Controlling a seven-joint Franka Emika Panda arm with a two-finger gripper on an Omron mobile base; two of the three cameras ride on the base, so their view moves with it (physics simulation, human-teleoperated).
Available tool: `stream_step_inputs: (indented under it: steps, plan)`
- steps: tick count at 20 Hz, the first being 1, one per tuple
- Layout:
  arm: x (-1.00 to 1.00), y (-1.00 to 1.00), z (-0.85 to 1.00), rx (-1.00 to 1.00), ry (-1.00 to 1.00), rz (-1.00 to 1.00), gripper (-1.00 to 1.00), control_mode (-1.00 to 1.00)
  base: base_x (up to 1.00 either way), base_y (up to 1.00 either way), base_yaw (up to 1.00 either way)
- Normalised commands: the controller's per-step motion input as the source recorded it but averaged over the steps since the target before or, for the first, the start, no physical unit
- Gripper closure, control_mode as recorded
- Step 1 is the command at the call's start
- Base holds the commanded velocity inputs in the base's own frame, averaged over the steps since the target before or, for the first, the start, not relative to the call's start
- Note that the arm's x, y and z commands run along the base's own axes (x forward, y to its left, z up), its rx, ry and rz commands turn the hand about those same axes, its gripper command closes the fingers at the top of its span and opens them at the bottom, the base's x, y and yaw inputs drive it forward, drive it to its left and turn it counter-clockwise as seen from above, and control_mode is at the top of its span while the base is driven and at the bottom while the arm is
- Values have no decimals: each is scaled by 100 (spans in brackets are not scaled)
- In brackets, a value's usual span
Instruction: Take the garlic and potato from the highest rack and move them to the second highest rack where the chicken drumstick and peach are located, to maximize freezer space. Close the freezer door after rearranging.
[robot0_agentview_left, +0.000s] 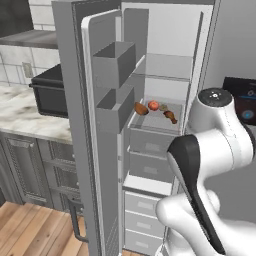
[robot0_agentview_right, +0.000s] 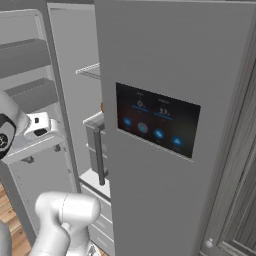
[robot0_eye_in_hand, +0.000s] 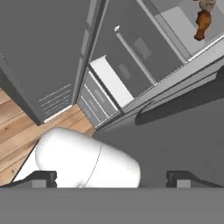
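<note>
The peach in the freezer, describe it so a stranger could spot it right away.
Find the open freezer door and look inside at the rack holding food. The peach lies between a brownish item on its left and the chicken drumstick on its right: round and pinkish red.

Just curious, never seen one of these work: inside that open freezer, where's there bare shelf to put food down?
The highest rack looks bare across its width. The rack below is crowded: potato, peach, a small pale item, likely the garlic, and drumstick; only its front edge is free.
</note>
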Motion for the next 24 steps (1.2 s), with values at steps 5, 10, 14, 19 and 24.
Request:
stream_step_inputs:
  steps: [5,10,14,19,24]
  plan:
    - [-31,0,-1,9,1,-2,-100,100,-33,1,-6]
    - [0,0,0,0,0,0,-100,100,-94,25,-17]
    - [0,0,0,0,0,0,-100,100,-71,59,-16]
    - [0,0,0,0,0,0,-100,100,-3,100,-18]
    - [0,0,0,0,0,0,-100,100,0,100,-23]
